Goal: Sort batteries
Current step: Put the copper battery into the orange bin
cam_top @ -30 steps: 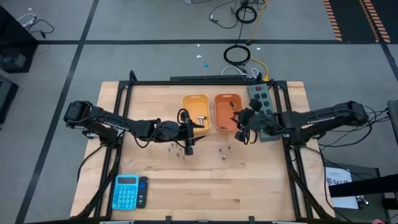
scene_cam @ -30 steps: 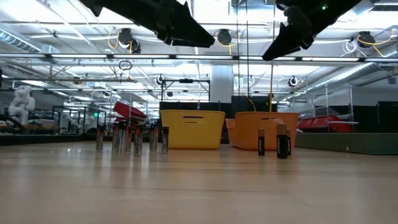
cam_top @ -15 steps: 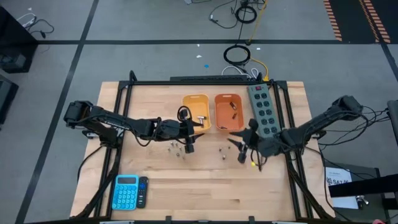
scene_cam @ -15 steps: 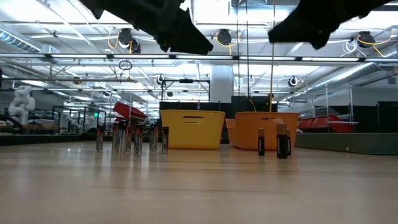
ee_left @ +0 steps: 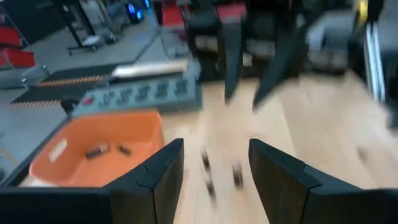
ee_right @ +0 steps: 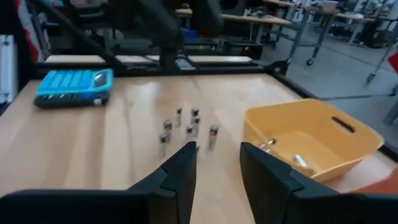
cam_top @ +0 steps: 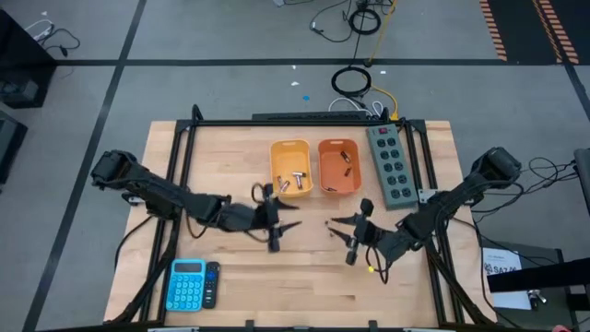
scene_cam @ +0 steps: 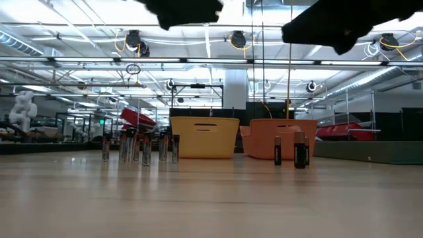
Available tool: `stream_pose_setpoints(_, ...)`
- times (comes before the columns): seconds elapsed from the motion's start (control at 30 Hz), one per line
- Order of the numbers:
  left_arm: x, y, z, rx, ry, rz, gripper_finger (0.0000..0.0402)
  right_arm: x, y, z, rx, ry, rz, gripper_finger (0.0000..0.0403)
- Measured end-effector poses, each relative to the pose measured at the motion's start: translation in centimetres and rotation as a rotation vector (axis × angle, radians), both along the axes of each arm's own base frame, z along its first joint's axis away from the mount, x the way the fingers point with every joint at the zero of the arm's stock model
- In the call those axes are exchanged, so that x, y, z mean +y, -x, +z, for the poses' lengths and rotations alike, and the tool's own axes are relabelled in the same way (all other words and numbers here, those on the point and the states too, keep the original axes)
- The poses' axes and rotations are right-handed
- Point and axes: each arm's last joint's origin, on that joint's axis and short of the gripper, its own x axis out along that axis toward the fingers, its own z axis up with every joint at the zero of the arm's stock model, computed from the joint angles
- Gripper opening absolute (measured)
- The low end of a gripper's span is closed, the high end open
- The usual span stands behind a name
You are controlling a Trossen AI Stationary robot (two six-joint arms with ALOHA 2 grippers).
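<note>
Several silvery batteries (scene_cam: 139,147) stand upright in a cluster on the table, also seen in the right wrist view as batteries (ee_right: 188,130). Three darker batteries (scene_cam: 289,151) stand to their right. More batteries lie in the yellow bin (cam_top: 291,167) and the orange bin (cam_top: 338,166). My left gripper (cam_top: 279,231) hovers open over the silvery cluster, its fingers just right of it. My right gripper (cam_top: 347,240) hovers open near-side and right of the dark batteries. Both stay well above the table.
A grey power strip (cam_top: 388,164) lies right of the orange bin. A blue calculator (cam_top: 187,283) with a small dark device beside it sits at the near left corner. Bare wood stretches along the near edge between the calculator and my right arm.
My right gripper has swung from above the orange bin toward the near edge and now hangs beside the dark batteries. My left gripper has drawn back toward the near edge and turned toward the table's right. The batteries have stayed in place.
</note>
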Motion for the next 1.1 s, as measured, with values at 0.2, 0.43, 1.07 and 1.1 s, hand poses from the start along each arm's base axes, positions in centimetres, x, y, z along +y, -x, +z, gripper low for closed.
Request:
stream_pose_setpoints(0.2,-2.7,2.1,-2.2,0.121,-0.06,0.001,0.0191,3.1,1.8,-1.6,-0.01,0.008,-0.014,0.0114)
stream_pose_setpoints(0.43,-2.9,2.6,-2.9,0.176,-0.084,-0.005,0.0191,4.6,2.2,-4.5,0.044,0.033,-0.01,0.012)
stream_pose_setpoints(1.07,-2.8,2.5,-2.8,0.182,-0.113,-0.016,0.0191,2.0,0.0,-10.2,0.18,0.024,-0.172,0.0204)
stream_pose_setpoints(1.1,-2.8,2.5,-2.8,0.181,-0.113,-0.016,0.0191,1.8,-0.1,-10.5,0.184,0.022,-0.181,0.0202)
